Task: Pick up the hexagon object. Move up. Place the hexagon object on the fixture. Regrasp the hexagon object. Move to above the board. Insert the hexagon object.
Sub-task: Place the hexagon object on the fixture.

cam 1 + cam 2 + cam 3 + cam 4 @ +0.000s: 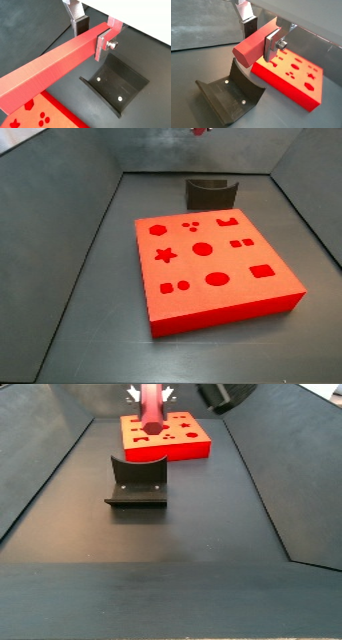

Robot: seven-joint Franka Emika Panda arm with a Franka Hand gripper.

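Note:
My gripper (93, 34) is shut on the hexagon object (47, 67), a long slim red bar held near one end; the bar juts out sideways from between the fingers. It also shows in a wrist view (251, 47) with its end face towards the camera. In a side view the gripper (151, 392) holds the bar (154, 412) high in the air, clear of everything. The dark fixture (117, 82) (234, 97) (136, 481) stands on the floor below it. The red board (214, 263) (294, 75) lies beside the fixture (210, 193), its shaped holes uncovered.
Grey walls enclose the dark floor on all sides (80, 188). A dark rounded object (225, 394) shows at the upper edge of a side view. In a side view only a red tip of the held bar or gripper (201, 131) shows at the upper edge.

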